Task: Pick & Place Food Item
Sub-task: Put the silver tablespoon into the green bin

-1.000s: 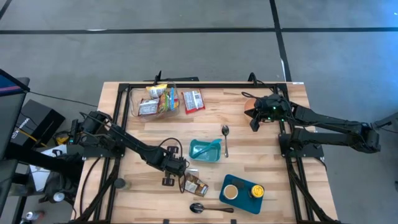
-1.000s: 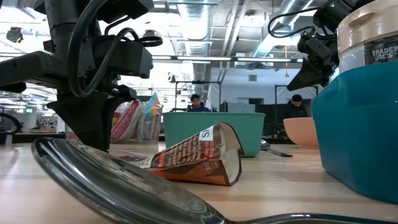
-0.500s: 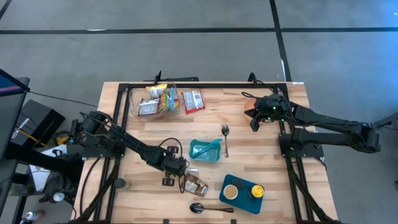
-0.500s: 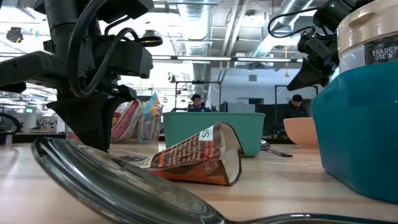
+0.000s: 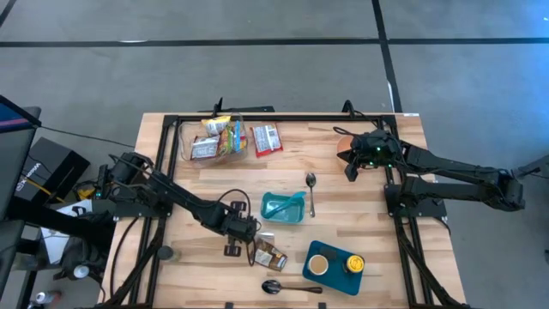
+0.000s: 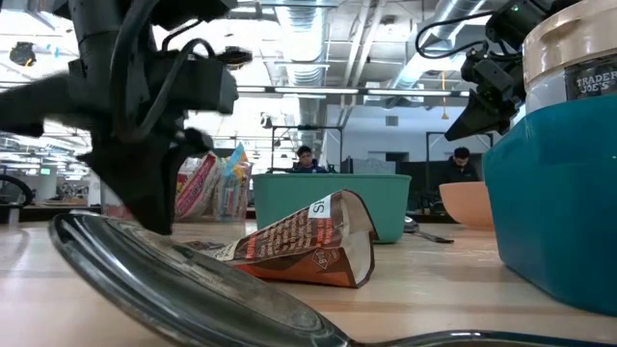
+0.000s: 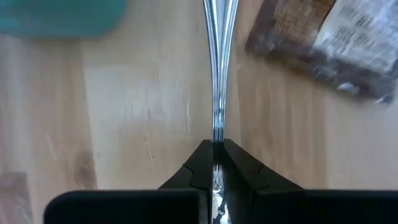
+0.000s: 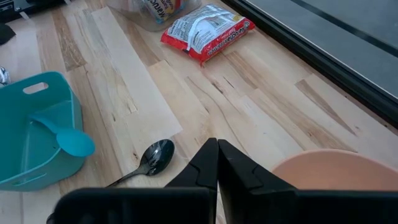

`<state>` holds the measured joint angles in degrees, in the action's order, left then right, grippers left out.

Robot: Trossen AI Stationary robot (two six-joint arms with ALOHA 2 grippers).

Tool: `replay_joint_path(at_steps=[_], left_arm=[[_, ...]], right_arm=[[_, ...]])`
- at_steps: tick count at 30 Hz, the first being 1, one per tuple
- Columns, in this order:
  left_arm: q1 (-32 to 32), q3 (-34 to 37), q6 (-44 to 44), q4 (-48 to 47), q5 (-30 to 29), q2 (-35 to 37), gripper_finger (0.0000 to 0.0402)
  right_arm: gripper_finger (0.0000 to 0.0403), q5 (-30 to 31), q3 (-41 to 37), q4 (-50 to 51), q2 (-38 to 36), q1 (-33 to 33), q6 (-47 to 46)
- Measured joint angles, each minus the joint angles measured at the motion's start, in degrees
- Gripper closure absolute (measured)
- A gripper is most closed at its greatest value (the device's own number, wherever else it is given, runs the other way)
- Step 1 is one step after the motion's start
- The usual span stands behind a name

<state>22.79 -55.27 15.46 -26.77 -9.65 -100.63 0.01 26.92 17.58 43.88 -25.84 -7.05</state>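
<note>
While clamped shut, left fingers point(image 7: 214, 163) pinch film point(image 7: 219, 62).

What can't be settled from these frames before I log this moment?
- What the left gripper pinches: the left wrist view shows only a thin clear edge, too narrow to identify.
- Whether it touches the brown snack packet: too small in the high view.
- The left arm's outline: blurred in the low view.
- The jar label: cut off by the low view's edge.
- The peach bowl: partly hidden behind the right gripper.
</note>
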Motion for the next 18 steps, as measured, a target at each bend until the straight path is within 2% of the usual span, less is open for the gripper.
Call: replay_joint_path(at_steps=[10, 18], left_arm=[[0.0, -0.1, -0.1, 1.5, -0.7, 6.3, 0.0390], [0.0, -0.1, -0.2, 7.0, -5.8, 11.0, 0.0389]], right_arm=[[0.0403, 0.0, 0.0, 0.0, 0.0, 0.0, 0.0], [0.0403, 0.0, 0.0, 0.0, 0.0, 0.0, 0.0]])
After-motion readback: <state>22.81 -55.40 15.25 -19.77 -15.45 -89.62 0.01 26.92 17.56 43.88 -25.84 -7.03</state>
